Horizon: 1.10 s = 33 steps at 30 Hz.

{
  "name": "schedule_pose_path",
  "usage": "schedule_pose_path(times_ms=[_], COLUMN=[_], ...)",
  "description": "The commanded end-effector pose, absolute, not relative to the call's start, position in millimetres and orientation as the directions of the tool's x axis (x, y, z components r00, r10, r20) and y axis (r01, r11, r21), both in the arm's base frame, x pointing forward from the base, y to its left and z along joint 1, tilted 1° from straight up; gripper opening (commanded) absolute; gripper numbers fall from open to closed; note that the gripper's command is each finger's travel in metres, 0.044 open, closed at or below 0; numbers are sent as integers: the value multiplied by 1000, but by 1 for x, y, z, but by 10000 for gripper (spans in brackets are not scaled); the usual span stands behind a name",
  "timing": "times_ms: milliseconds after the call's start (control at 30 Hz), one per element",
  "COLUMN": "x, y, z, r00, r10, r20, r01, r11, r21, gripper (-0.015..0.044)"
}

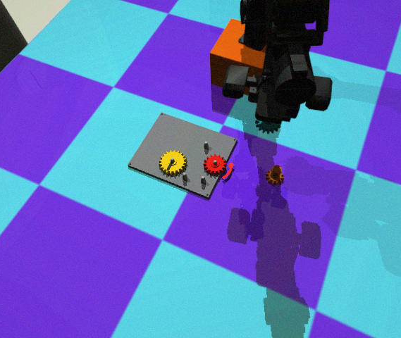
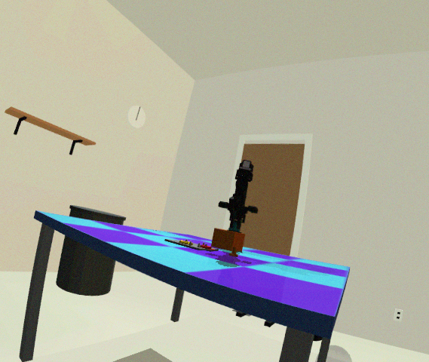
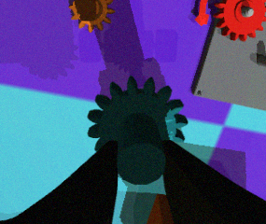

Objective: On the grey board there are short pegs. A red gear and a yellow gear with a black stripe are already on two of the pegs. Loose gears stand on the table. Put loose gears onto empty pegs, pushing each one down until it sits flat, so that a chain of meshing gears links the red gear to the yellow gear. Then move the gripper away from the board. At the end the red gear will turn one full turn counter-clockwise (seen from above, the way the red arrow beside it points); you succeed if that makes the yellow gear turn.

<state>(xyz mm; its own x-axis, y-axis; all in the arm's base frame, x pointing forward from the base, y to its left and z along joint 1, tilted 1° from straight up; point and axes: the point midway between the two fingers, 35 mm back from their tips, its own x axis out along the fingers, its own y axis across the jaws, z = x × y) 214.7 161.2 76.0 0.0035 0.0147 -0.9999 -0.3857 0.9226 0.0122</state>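
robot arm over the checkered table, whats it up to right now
The claw is shut on a dark teal gear, holding it above the table beside the grey board. An orange gear stands loose nearby. The red gear and yellow gear sit on their pegs, with no gear linking them.

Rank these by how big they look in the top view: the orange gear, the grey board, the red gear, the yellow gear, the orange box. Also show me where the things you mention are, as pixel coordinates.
1. Grey board [image 1: 189,139]
2. Orange box [image 1: 229,47], partly hidden by the arm
3. Yellow gear [image 1: 164,158]
4. Red gear [image 1: 208,164]
5. Orange gear [image 1: 275,175]
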Motion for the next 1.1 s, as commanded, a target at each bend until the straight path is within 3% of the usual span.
schedule_pose_path(times_ms=[0, 300, 1067], x=[214, 212, 267], y=[161, 159, 148], z=[90, 107, 85], r00=[13, 13, 17], r10=[24, 24, 24], r20=[-1000, -1000, -1000], r01=[-383, -383, -379], r11=[923, 923, 925], r21=[17, 17, 16], gripper=[0, 0, 0])
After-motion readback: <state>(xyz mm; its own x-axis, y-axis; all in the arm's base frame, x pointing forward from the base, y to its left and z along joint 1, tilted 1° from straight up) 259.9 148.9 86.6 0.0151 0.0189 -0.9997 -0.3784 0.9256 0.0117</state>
